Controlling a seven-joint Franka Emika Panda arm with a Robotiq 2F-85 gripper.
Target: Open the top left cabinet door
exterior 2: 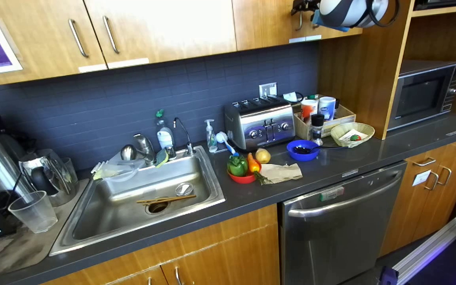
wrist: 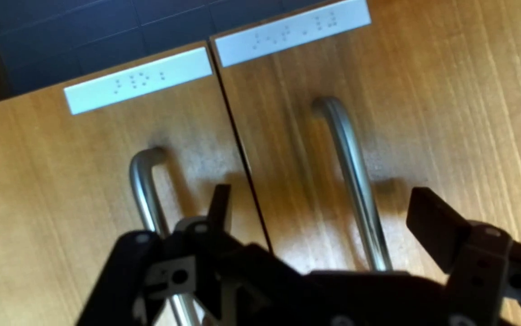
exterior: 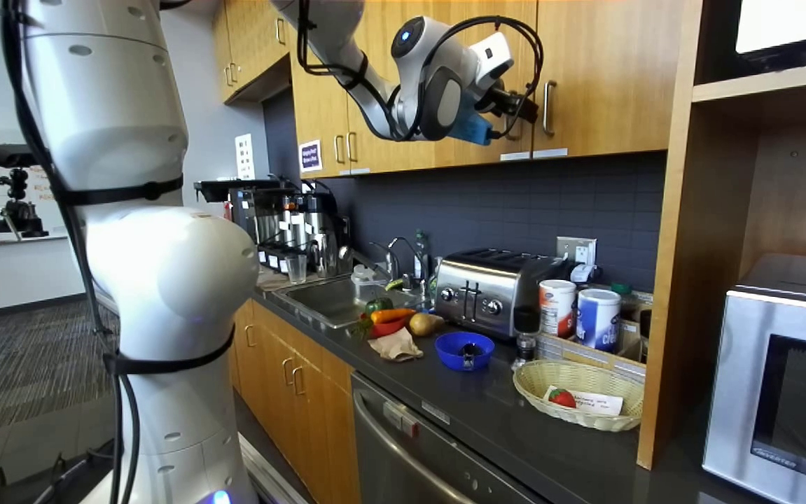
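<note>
Prob pre-grasp: claw [wrist: 321, 199] spread wide, holding nothing, apparently astride hdl [wrist: 357, 181] of top L cab door [wrist: 446, 113], closed, above back edge of table [exterior: 515, 420]. Next s/b depth check, clamp, pull.

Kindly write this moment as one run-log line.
gripper: open; top left cabinet door: closed; its handle: ungripped, between fingers in wrist view

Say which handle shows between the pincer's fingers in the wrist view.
The handle on the top left door, at right in this upside-down view; the other handle runs partly behind a finger.
</note>
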